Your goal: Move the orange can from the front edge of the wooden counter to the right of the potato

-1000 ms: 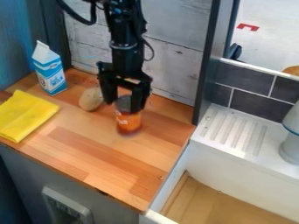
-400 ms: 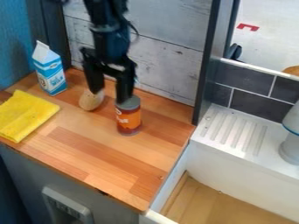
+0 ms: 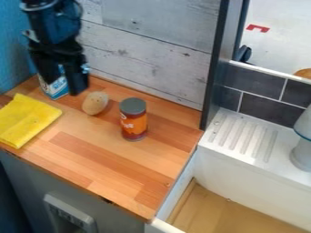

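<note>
The end effector (image 3: pixel 62 88) hangs at 11 o'clock from the bench's (image 3: pixel 91 157) middle, its fingers spread well apart with nothing gripped. It partly hides the blue-and-white carton (image 3: pixel 56 91), which stands upright on the bench, also at 11 o'clock; whether they touch, I cannot tell. A tan potato-like item (image 3: pixel 95 103) lies at 12, an orange-labelled can (image 3: pixel 134 122) stands at 1 to 2, and a folded yellow cloth (image 3: pixel 25 119) lies at 10.
</note>
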`<state>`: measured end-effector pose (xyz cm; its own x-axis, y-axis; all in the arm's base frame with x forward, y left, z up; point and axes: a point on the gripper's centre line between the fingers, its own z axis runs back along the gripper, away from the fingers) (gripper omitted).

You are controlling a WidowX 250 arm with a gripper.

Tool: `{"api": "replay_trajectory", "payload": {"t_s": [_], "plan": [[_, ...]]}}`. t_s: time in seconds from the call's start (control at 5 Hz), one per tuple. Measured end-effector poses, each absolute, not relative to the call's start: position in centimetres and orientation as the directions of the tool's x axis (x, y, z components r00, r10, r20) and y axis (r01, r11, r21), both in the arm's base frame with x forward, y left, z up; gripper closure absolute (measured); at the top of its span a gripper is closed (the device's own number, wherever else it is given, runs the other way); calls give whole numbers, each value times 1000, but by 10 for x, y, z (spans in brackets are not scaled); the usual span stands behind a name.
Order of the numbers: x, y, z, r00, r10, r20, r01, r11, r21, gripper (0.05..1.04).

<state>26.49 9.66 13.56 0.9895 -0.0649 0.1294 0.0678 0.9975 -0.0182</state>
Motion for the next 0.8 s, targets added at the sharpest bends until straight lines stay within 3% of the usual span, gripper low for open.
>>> {"api": "replay_trajectory", "payload": {"t_s": [0.2,0.4,0.8], "plan": [[256,135,130,994,-78,76,68,989,129,82],[252,169,128,996,-78,39,69,977,204,82],[238,228,134,1000,-15,-2,15,986,167,82]]}}
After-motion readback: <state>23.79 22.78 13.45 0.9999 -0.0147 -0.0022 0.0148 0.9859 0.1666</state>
